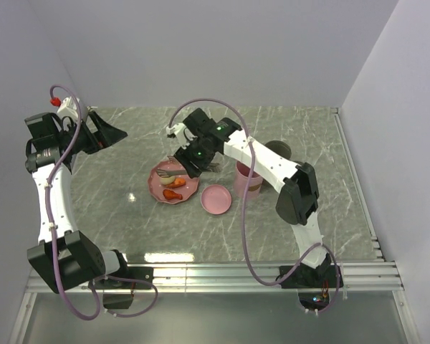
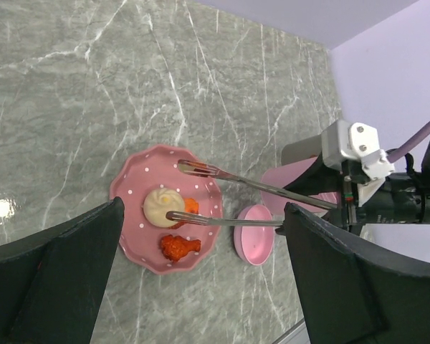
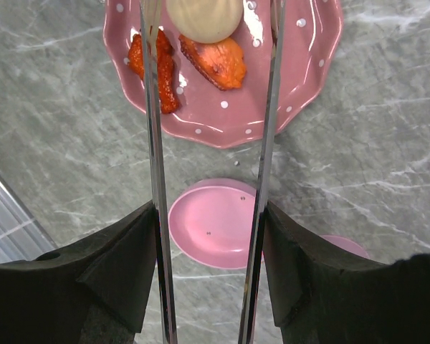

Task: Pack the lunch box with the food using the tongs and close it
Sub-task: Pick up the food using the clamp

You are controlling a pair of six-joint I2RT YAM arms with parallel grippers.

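Your grey marble table (image 1: 129,215) carries everything. Just ahead of the right pincer (image 3: 208,211) lies the pink dotted plate (image 3: 301,64). Beside its wrist stands the open pink lunch box (image 1: 245,185), and directly under its fingers the round pink lid (image 3: 215,229) lies on the table, between plate and box.

The forearm and cable cover part of the lunch box from above. A dark round thing (image 1: 279,148) behind that arm is too hidden to name. In the right wrist view the frame edge cuts off the tong tips, so you cannot tell whether they touch the food.

The right pincer is half closed, pinching the tongs (image 2: 265,190) by their arms, which stand apart over the plate. The cream ball (image 2: 161,204) sits between the tips, the two orange-red pieces (image 3: 216,61) beside it. The left pincer (image 1: 109,134) is spread wide and holds nothing, well off to the left.
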